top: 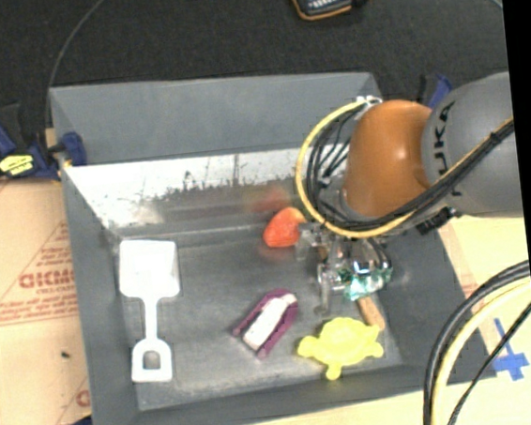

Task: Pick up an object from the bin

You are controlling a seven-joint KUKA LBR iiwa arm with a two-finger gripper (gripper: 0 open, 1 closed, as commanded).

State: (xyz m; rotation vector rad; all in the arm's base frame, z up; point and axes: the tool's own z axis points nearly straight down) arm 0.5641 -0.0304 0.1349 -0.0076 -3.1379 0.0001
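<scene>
The claw (335, 280) is seen low in the right part of the bin (218, 117), hung under the arm's orange cover (385, 161) and its loop of cables. Whether it is open or closed cannot be told from here, and nothing can be made out in its grip. A small teal-green piece (360, 284) is spotted right at its tip; whether that belongs to the claw or to the bin cannot be told.

Just below the claw, near the front wall, a yellow toy (341, 343) is found lying flat. It is a bright, pale yellow, rounded and lumpy in outline, with short stubs sticking out at its edges, rather like a turtle. It is not touched by the claw. Between the two, a short orange-brown stick (372, 314) is seen, running down from the teal piece to the toy's upper right edge, its top end hidden.

Just up and left of the claw, an orange lump (283, 227) is set against the back slope. To the left of the yellow toy, apart from it, a purple block (268, 322) with a white face is laid at a slant. Well off on the left side, a white shovel (151, 304) is stretched out, blade toward the back, looped handle toward the front.
</scene>
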